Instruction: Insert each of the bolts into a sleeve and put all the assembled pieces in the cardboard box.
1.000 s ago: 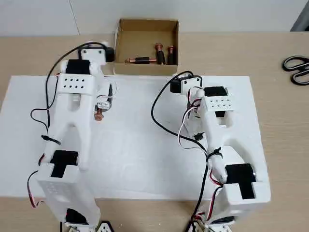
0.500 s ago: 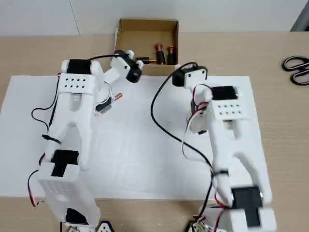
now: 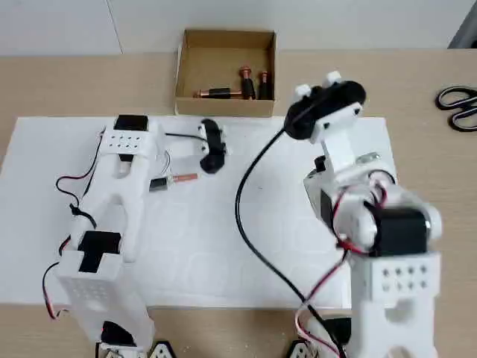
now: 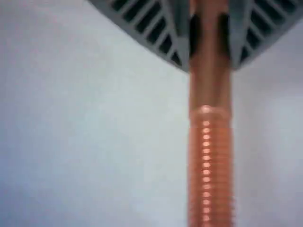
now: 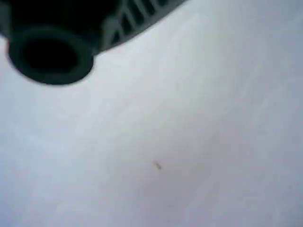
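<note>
My left gripper (image 3: 164, 182) is low over the white mat, shut on a copper bolt (image 3: 183, 177) that lies level and points right. In the left wrist view the bolt (image 4: 209, 142) runs out from between the ribbed fingers (image 4: 156, 28), threaded end outward. My right arm (image 3: 339, 127) is raised high at the mat's right side. In the right wrist view my right gripper (image 5: 61, 21) is shut on a black sleeve (image 5: 49, 56) whose open bore faces the camera. The cardboard box (image 3: 226, 34) stands at the back centre with three assembled pieces (image 3: 237, 88) inside.
A white foam mat (image 3: 223, 246) covers the wooden table between the arms. Black scissors (image 3: 458, 104) lie at the far right on the wood. A black cable (image 3: 246, 201) loops across the mat from the right arm.
The left gripper turned the bolt from hanging down to lying level, pointing right. The right arm rose high and pulled back toward the table's front, its wrist swinging right.
</note>
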{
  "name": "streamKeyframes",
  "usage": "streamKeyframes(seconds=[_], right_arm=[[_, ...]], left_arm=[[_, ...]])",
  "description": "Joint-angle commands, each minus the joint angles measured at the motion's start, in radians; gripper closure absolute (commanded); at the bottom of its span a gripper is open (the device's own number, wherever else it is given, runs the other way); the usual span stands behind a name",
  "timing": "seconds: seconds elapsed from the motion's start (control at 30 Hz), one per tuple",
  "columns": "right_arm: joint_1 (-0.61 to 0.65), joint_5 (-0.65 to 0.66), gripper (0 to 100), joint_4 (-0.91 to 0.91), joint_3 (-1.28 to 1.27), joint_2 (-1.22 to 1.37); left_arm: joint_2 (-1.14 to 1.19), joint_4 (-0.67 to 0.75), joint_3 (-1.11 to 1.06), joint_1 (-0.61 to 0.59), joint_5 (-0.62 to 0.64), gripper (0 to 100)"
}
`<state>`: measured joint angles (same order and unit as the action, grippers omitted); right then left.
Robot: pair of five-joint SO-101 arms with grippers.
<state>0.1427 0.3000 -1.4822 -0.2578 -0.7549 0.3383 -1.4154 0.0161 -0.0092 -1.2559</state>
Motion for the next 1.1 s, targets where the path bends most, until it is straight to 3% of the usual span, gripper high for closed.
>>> streamKeyframes(seconds=[0.0,0.1,0.17,0.37,0.63,0.83,1.07], right_arm=[[-0.010,-0.005,99.5,-0.004,-0.011,-0.074],[-0.010,-0.005,99.5,0.001,-0.048,-0.102],[-0.010,-0.005,99.5,0.004,-0.064,-0.122],[-0.010,-0.005,99.5,0.007,-0.075,-0.170],[-0.010,-0.008,99.5,0.001,-0.075,-0.173],[-0.008,-0.008,99.5,-0.001,-0.075,-0.173],[-0.007,-0.008,99.5,0.007,-0.072,-0.173]], left_arm=[[-0.008,0.018,0.001,0.000,-0.172,99],[-0.008,0.018,0.001,0.000,-0.313,99],[-0.008,0.026,0.001,0.002,-0.339,99],[-0.008,0.130,-0.002,0.018,-0.104,99],[-0.008,0.124,-0.002,0.029,-0.061,88],[-0.018,0.124,0.027,0.020,0.034,87],[-0.018,-0.077,0.265,-0.006,0.267,87]])
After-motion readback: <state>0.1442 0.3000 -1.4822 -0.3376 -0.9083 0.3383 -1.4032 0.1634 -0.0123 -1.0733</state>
